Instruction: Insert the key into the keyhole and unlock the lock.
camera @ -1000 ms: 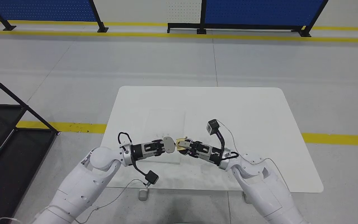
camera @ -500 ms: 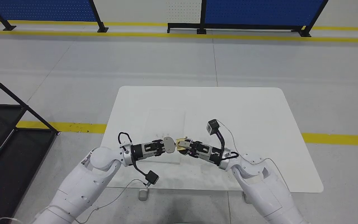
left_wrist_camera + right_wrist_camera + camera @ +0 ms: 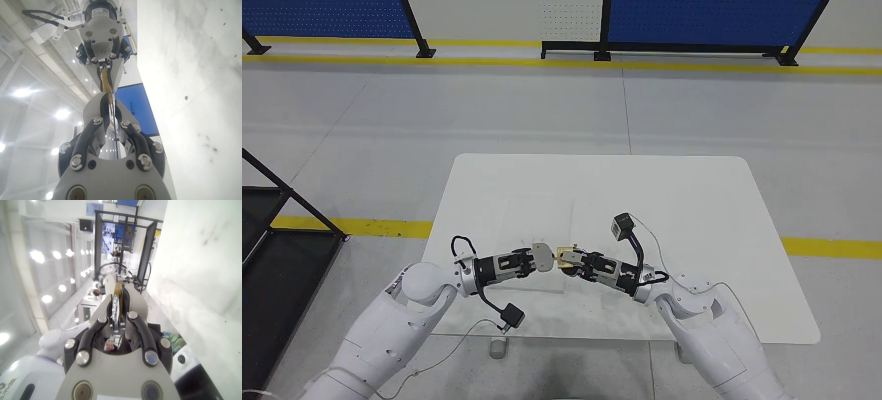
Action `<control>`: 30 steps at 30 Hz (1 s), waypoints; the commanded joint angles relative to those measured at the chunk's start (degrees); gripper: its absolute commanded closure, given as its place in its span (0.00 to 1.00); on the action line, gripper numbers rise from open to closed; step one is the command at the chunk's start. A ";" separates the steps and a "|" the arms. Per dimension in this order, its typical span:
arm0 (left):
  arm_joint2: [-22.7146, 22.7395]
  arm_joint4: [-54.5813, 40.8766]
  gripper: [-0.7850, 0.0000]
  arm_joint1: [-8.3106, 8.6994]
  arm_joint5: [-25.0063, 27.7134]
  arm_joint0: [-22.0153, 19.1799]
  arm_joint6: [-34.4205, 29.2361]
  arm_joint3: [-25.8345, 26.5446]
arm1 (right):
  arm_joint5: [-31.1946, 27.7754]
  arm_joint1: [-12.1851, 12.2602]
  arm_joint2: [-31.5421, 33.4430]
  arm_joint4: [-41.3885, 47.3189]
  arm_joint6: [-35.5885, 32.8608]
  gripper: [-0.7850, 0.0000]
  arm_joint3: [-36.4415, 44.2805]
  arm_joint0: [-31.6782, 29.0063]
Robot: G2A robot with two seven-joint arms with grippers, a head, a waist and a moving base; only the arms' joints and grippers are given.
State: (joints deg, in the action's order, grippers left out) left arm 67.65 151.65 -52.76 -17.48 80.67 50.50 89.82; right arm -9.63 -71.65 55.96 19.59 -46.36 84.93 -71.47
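Key [image 3: 111, 101] between parted fingers of left end effector [image 3: 545, 257] lies long-axis in line with brass lock [image 3: 105, 81] clamped in right end effector [image 3: 120, 292], tip-to-tip above table [image 3: 692, 200]; insertion depth cannot be told.

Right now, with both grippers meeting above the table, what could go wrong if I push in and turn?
1. The left gripper pinches the thin key; twisting may make it slip.
2. The right gripper holds the lock in mid-air, so turning force could swivel it in the grip.
3. The two grippers' tips almost touch; pushing further risks a collision.
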 commanded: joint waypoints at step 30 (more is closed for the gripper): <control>0.83 0.00 0.04 0.01 -0.27 0.36 0.58 -0.18 | 0.00 0.00 0.00 0.00 0.00 1.00 0.00 0.00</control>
State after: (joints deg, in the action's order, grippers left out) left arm 68.44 151.64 -52.75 -17.75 80.99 51.02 89.60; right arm -9.63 -71.65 55.96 19.58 -46.36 84.93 -71.47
